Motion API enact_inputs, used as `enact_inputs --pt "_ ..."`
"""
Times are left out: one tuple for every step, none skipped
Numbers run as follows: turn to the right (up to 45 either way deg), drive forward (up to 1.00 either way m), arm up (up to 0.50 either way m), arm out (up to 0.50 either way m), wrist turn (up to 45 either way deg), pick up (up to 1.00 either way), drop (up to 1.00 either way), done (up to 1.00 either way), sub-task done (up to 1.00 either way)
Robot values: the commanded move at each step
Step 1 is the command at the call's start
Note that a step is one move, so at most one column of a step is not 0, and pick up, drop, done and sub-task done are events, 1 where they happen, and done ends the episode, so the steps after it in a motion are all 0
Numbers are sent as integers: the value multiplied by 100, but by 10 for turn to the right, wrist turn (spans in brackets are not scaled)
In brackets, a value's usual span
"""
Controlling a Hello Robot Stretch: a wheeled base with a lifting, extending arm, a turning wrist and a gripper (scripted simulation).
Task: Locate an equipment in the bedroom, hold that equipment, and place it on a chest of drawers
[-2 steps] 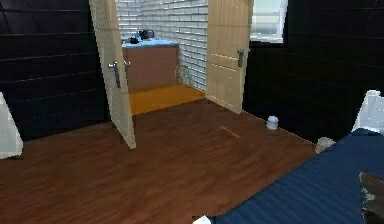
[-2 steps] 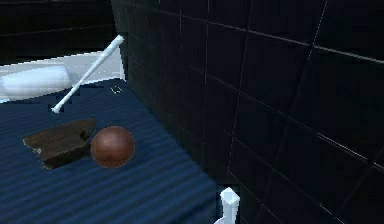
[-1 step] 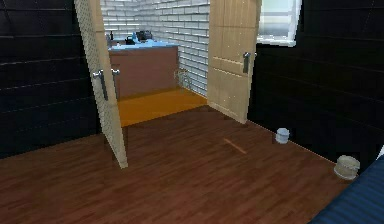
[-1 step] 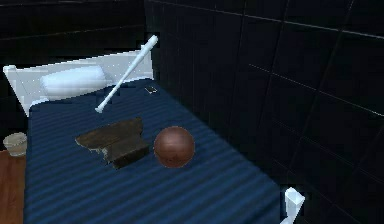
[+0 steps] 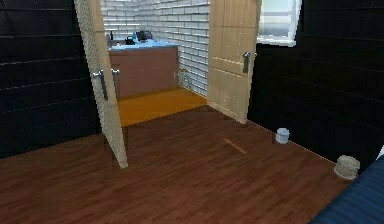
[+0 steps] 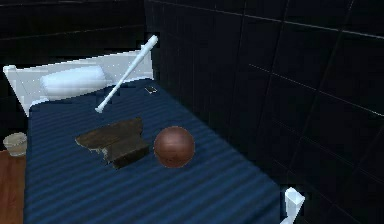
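Note:
A white baseball bat [image 6: 128, 72] lies slantwise near the head of a bed with a dark blue striped cover [image 6: 210, 185], its thick end toward the far corner. A brown-red basketball [image 6: 174, 147] rests on the middle of the bed. Beside the ball, on its left, lies a dark crumpled thing [image 6: 113, 140]. A white pillow [image 6: 70, 82] lies against the white headboard [image 6: 30, 78]. A small dark item [image 6: 150, 89] sits by the bat. Through a doorway in the forward view stands a brown cabinet [image 5: 145, 70] with things on its top.
Two light wooden doors [image 5: 105, 80] [image 5: 232, 60] stand ajar on either side of the doorway, with an orange floor beyond. The near floor is dark wood [image 5: 190, 170]. Two small pale containers [image 5: 283, 135] [image 5: 346, 167] stand by the black wall. A pale basket [image 6: 15, 144] stands beside the bed.

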Motion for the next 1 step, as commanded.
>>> enact_inputs --pt "0 0 22 0 0 0 0 0 0"
